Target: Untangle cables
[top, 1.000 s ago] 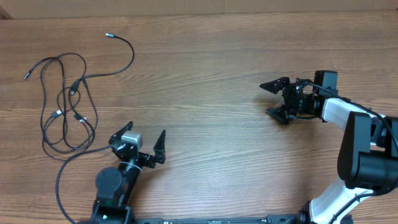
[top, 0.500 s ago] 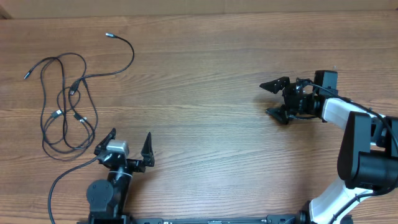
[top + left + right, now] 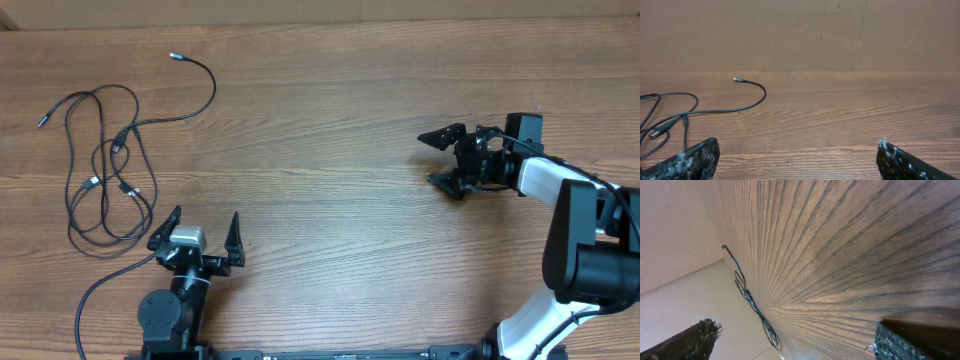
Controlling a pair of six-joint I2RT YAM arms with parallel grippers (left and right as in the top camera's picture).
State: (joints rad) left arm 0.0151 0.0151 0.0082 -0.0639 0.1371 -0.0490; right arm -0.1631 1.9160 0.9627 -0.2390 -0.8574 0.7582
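Observation:
The cables (image 3: 105, 165) are thin black cords with small plug tips, lying in a loose tangle at the far left of the wooden table. One strand (image 3: 747, 102) curls out to a silvery tip in the left wrist view. In the right wrist view the tangle (image 3: 752, 305) lies far off. My left gripper (image 3: 196, 242) is open and empty, near the front edge, right of and nearer than the tangle. My right gripper (image 3: 445, 160) is open and empty at the right side, turned sideways.
A brown cardboard wall (image 3: 800, 35) stands along the table's far edge. A thicker black arm wire (image 3: 95, 285) loops through the air from the left gripper, left of the left arm's base.
My left arm has pulled back toward the front edge and a little left, with its gripper open throughout. The right arm and the cables have not moved.

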